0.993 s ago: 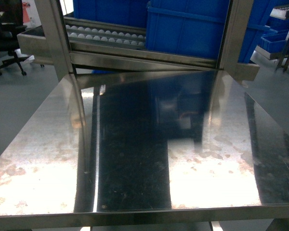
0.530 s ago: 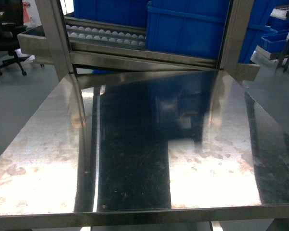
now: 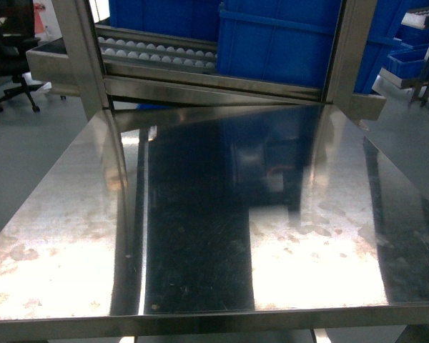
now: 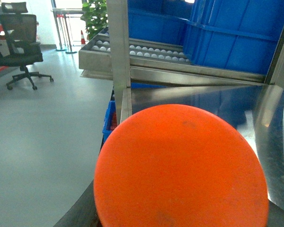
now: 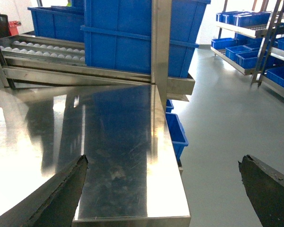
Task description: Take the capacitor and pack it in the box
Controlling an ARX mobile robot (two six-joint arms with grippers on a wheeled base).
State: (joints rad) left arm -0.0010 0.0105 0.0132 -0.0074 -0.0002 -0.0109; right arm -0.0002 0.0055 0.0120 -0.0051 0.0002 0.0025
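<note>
Up close, the capacitor (image 4: pixel 180 168) fills the lower half of the left wrist camera's frame, its flat round top turned squarely to the lens; that position, right in front of the camera and off the table, suggests the left gripper is carrying it, though the fingers themselves are hidden behind the orange disc and their grip cannot be confirmed from these views. The part shows as a bright orange-red, matte circle with a few faint dark smudges on its face; its cylindrical body is out of sight.

Across the workstation, the right gripper (image 5: pixel 163 189) stands wide open and empty, its two dark fingers (image 5: pixel 61 191) splayed at either lower corner of the wrist frame, poised above the near right corner of the stainless steel table (image 3: pixel 200 236). That posture reads as an arm waiting in reserve rather than working.

From the head camera, the polished tabletop reflects the blue bins (image 3: pixel 279 43) stacked on the roller rack (image 3: pixel 157 53) behind it, and neither arm reaches into that frame. No pink box appears in any view, so the packing step is judged not yet done, with the destination out of sight.
</note>
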